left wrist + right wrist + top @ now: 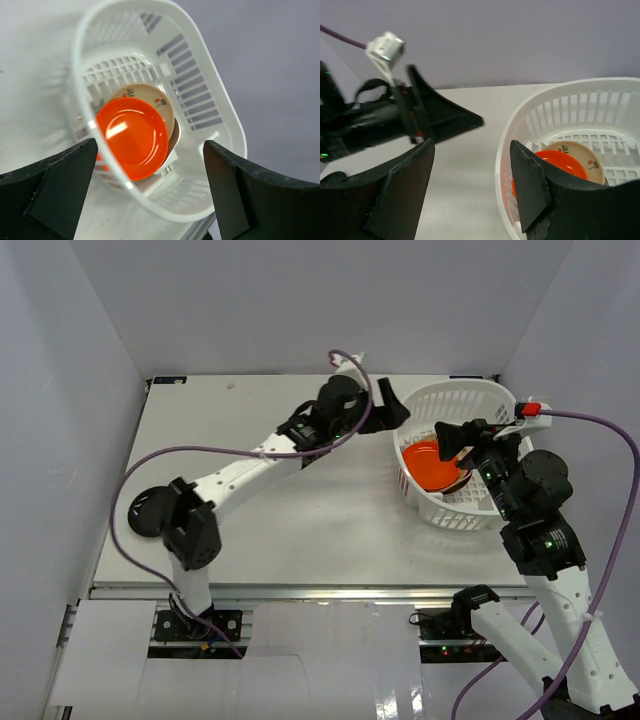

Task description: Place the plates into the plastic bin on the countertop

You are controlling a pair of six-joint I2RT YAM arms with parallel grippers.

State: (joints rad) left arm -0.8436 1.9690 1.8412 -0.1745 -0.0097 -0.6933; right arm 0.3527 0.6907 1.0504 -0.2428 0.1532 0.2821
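All the plates that you can find in these views lie inside the plastic bin (440, 512). The bin stands upright on the desk (300, 510), with its mouth toward the ceiling. The orange plate (132, 137) rests on the cream plate (147, 92), hollow side up, and covers most of it. Only the patterned edge of the cream plate shows, on the side of the bin away from the left arm. The stack sits closer to the bin wall beside the left arm than to the middle. The orange plate seems a little tilted there, but I cannot say this surely.

The left fingers (390, 405) hang just outside the bin's rim, spread wide, with nothing between them. The right fingers (452, 440) are above the bin's opening, also wide apart and empty. I judge that both are open because there is nothing more to carry. I also judge that they are kept above the rim so that a retreat does not catch the slotted wall and drag the bin.

The bin is oval. In the left wrist view its long axis runs away from the left fingers toward the opposite wall. In the top view the right arm hides part of the rim, so you cannot confirm it there.
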